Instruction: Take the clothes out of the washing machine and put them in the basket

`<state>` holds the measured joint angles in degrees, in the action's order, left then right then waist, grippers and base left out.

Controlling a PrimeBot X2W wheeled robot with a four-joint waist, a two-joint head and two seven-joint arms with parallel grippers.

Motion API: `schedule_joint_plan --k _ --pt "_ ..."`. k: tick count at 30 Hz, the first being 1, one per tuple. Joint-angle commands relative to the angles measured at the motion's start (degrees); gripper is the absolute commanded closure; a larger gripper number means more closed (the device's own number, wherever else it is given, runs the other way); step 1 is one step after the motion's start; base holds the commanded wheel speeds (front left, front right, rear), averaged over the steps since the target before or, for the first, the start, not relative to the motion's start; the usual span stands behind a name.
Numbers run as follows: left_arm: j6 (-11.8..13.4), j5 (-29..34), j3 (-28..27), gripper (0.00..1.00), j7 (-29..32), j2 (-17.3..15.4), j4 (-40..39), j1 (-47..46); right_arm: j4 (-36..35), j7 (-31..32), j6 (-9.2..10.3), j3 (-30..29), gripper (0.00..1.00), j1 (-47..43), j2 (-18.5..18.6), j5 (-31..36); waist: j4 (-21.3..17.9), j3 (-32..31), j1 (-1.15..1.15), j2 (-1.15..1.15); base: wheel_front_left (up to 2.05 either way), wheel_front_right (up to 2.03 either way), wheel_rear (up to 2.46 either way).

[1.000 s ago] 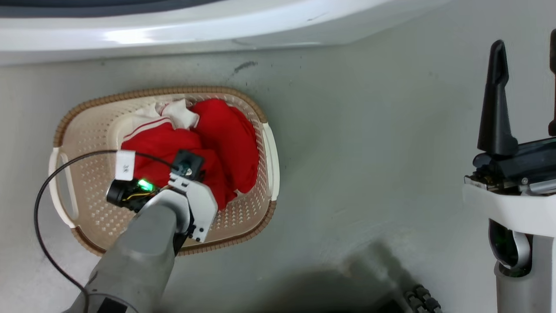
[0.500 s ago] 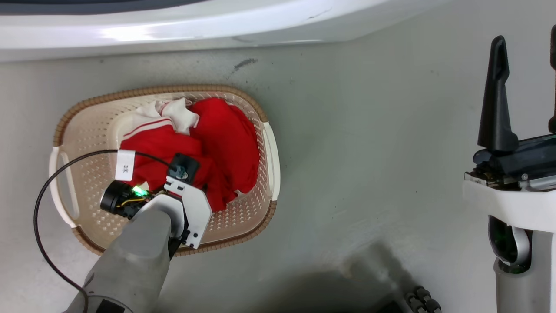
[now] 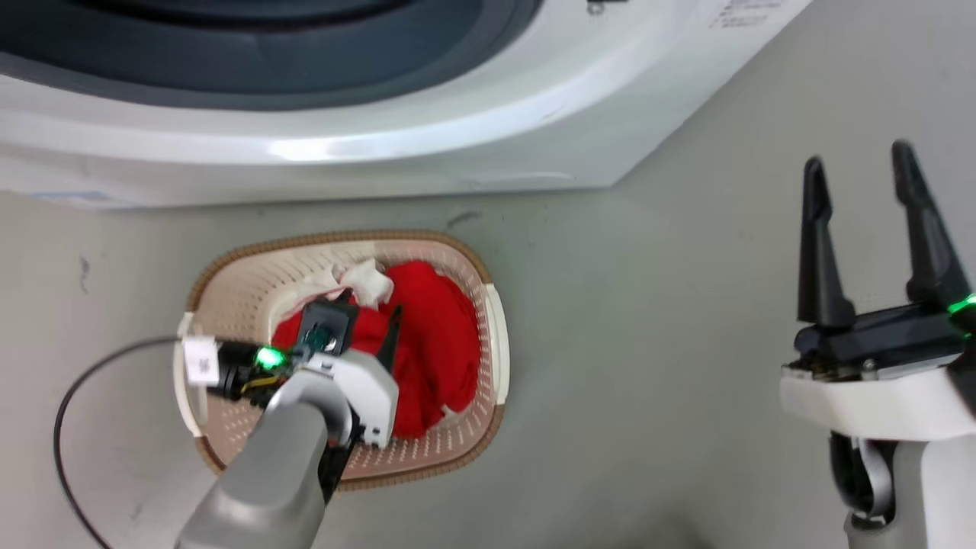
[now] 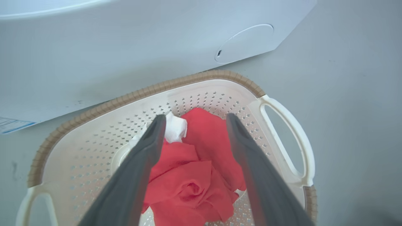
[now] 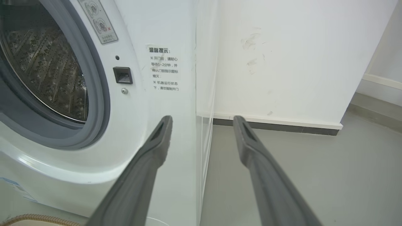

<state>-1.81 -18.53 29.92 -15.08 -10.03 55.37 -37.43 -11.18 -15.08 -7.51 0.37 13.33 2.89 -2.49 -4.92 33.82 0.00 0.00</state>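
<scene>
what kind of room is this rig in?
Likely a laundry or utility corner, possibly a test setup: a front-loading washing machine, a basket of red clothes on a bare grey floor, and a plain white wall.

One washing machine [image 3: 381, 152] at 12 o'clock. One basket [image 3: 320, 238] at 7 o'clock, two white handles [image 3: 499, 343]. One heap of red clothes [image 3: 438, 343], garments uncountable. Left gripper [image 4: 195, 116], right gripper [image 3: 859, 156]: two fingers [image 3: 820, 252] each.
</scene>
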Motion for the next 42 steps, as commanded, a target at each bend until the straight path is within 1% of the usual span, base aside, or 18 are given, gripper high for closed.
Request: schedule_joint_plan --k 1,8,15,23,33,42 --pt "0.57 0.24 -0.85 0.0 -0.1 -0.26 -1.63 2.31 0.38 -0.13 0.04 0.3 0.0 -0.95 -0.03 0.37 1.24 -4.46 0.0 0.0 0.0 0.0 0.0" --pt "3.89 2.4 -7.83 0.0 -0.11 -0.1 -16.22 11.69 2.38 -0.13 0.04 1.01 0.0 -5.04 -0.02 0.77 2.21 -11.53 0.0 0.0 0.0 0.0 0.0" --pt "5.67 6.0 -15.05 0.0 -0.12 1.08 -29.52 21.18 3.36 -0.13 0.04 1.36 0.0 -8.52 -0.02 1.15 3.22 -17.56 0.0 0.0 0.0 0.0 0.0" --pt "5.71 9.71 -22.0 0.0 -0.13 4.03 -41.48 30.1 4.69 -0.13 0.04 0.53 0.0 -12.54 -0.02 0.78 4.16 -23.57 0.0 0.0 0.0 0.0 0.0" --pt "5.63 13.94 -26.18 0.0 -0.12 6.11 -49.28 36.56 6.14 -0.13 0.04 -0.08 0.0 -16.5 -0.02 -0.26 4.42 -28.83 0.0 0.0 0.0 0.0 0.0" --pt "5.19 15.37 -27.84 0.0 -0.12 6.75 -51.44 40.75 7.43 -0.13 0.04 -0.37 0.0 -19.27 -0.02 -0.01 4.31 -32.19 0.0 0.0 0.0 0.0 0.0"
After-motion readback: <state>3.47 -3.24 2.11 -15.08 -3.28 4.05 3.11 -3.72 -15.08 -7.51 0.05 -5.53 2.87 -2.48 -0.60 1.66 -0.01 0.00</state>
